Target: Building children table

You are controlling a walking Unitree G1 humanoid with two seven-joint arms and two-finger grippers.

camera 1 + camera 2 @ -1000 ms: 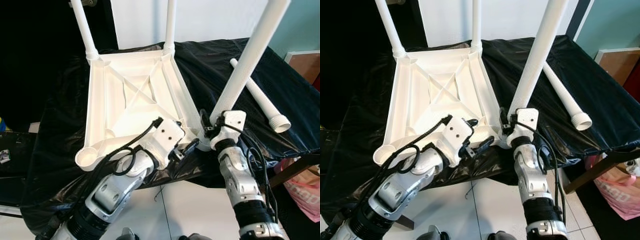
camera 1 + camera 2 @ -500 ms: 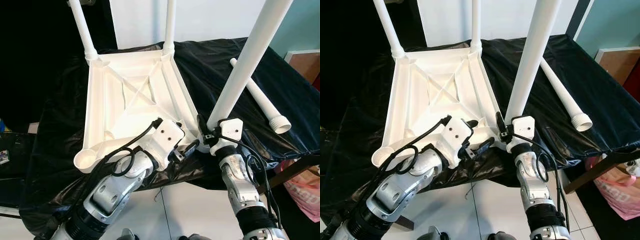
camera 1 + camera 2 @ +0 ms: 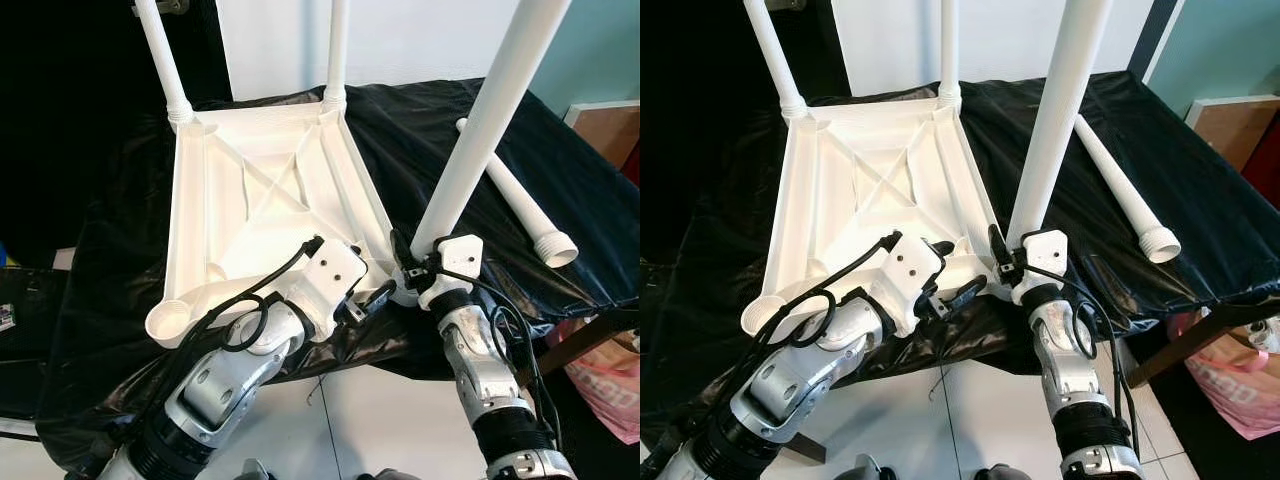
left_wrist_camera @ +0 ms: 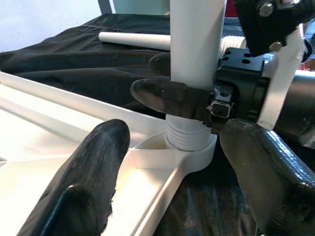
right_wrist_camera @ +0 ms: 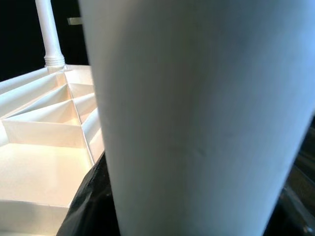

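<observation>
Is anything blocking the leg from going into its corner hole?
Nothing visible does. The leg, held by the right gripper, already has its threaded end sitting in the socket of the tabletop. The left gripper is open beside it.

One upturned white tabletop (image 3: 260, 205); three legs standing in its corners (image 3: 160, 55) (image 3: 337, 45) (image 3: 480, 125); one loose leg (image 3: 520, 200) on black cloth (image 3: 420, 130).

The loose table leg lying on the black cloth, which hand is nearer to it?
Right. The right hand, shut on the upright leg, sits closer to the loose leg; the left hand is farther, at the tabletop's corner.
</observation>
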